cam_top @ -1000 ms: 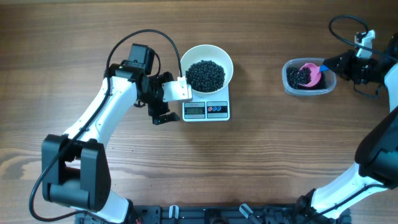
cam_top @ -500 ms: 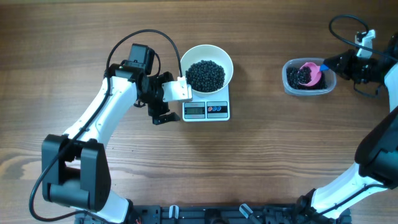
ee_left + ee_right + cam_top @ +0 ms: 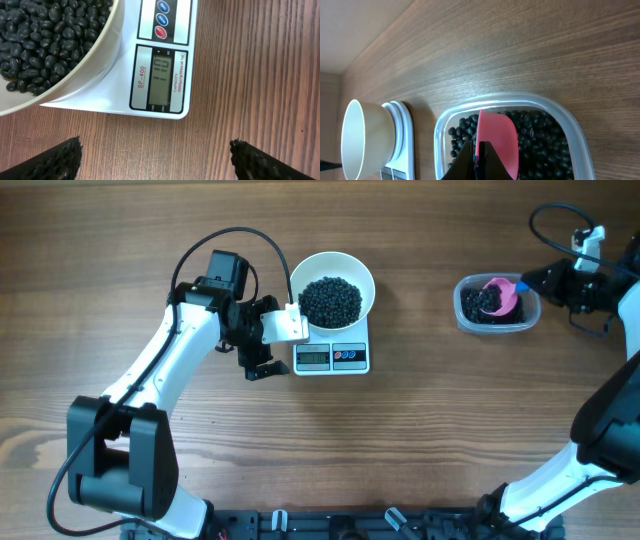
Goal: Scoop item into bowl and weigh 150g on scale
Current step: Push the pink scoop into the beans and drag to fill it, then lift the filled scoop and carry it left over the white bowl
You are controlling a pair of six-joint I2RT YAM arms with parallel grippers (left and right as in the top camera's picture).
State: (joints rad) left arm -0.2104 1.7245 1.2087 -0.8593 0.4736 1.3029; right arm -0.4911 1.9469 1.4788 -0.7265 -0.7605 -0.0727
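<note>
The white bowl (image 3: 367,283) stands on the scale (image 3: 350,358) and holds a heap of black beans (image 3: 331,300). In the left wrist view the scale's display (image 3: 161,77) is lit, next to the bowl (image 3: 75,75) and its beans (image 3: 45,35). My left gripper (image 3: 270,338) hovers just left of the scale, open and empty (image 3: 155,160) over bare wood. At the far right, my right gripper (image 3: 532,280) is shut on a pink scoop (image 3: 502,297). The scoop (image 3: 497,140) dips into the beans (image 3: 540,140) in the clear tub (image 3: 510,97).
The clear plastic tub (image 3: 464,315) sits at the back right, well apart from the scale. From the right wrist view the bowl (image 3: 365,140) and scale (image 3: 402,130) lie far to the left. A black cable (image 3: 230,235) loops above my left arm.
</note>
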